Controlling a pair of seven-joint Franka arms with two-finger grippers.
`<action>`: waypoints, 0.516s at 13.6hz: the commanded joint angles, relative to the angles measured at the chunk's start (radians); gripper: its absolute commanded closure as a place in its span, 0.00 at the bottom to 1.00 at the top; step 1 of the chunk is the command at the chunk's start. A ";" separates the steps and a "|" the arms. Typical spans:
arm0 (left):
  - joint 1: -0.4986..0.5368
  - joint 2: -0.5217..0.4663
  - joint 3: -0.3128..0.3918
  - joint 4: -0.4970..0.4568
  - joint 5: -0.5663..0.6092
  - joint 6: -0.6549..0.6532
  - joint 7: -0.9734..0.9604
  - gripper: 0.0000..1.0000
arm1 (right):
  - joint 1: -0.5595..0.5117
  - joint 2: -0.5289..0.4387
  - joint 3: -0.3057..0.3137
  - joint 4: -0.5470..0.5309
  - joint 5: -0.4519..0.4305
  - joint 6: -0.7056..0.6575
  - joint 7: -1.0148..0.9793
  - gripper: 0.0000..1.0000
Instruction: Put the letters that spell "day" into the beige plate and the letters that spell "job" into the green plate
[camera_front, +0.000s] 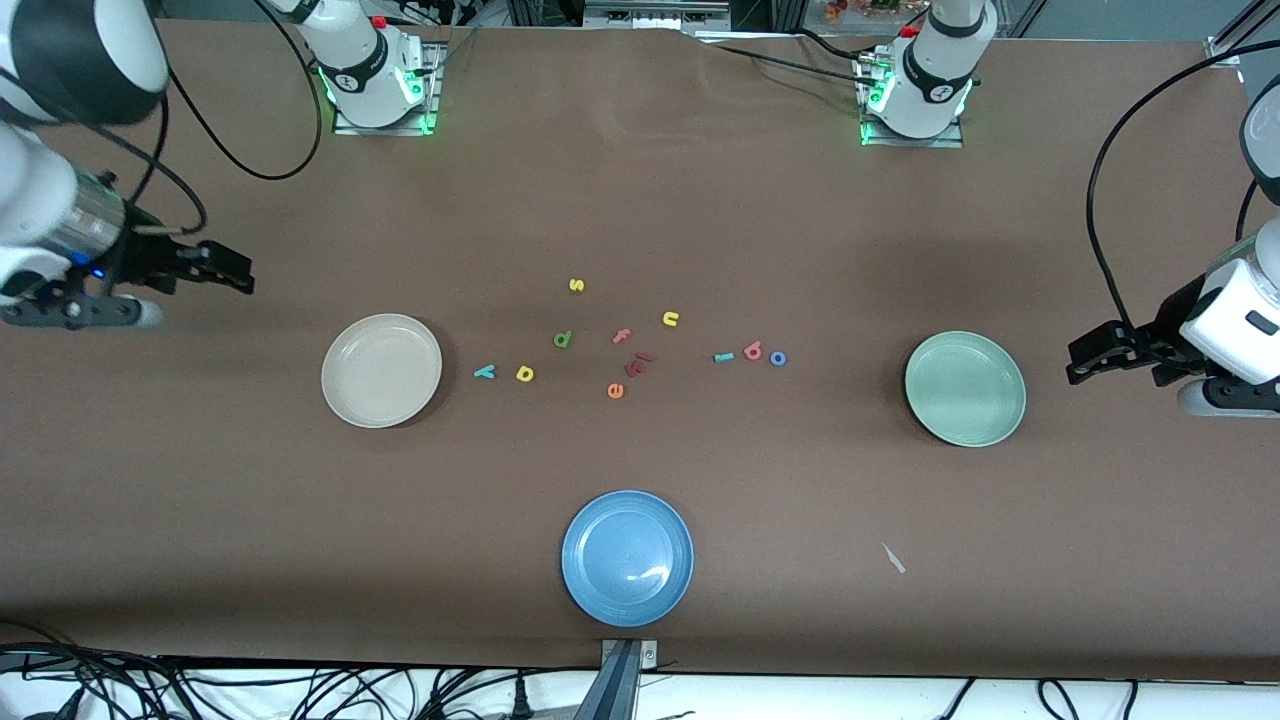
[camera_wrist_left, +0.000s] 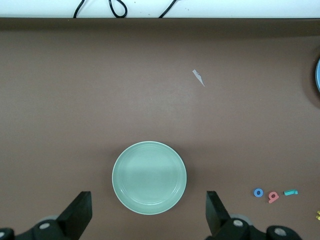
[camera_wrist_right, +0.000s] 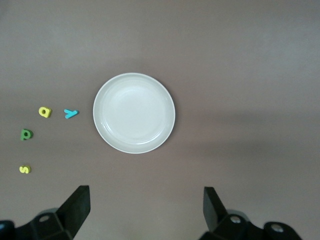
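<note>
I've got the left arm waiting, the right arm moving: left gripper (camera_wrist_left: 147, 212) fingers spread wide, empty, over green plate (camera_wrist_left: 149, 177); right gripper (camera_wrist_right: 145, 210) likewise over beige plate (camera_wrist_right: 134, 112).

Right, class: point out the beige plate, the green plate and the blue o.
beige plate (camera_front: 345, 396), front view, on its rim.
green plate (camera_front: 926, 410), front view, on its rim.
blue o (camera_front: 778, 358), front view, on the ring itself.
</note>
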 joint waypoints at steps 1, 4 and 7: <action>0.002 -0.026 0.002 -0.018 -0.024 -0.009 0.009 0.00 | 0.056 0.053 0.005 0.020 -0.009 0.003 0.055 0.00; 0.002 -0.022 0.004 -0.019 -0.020 -0.009 0.008 0.00 | 0.168 0.142 0.005 0.029 -0.020 0.102 0.281 0.00; 0.007 -0.010 0.005 -0.031 -0.020 -0.009 0.017 0.00 | 0.268 0.239 0.005 0.029 -0.021 0.242 0.519 0.00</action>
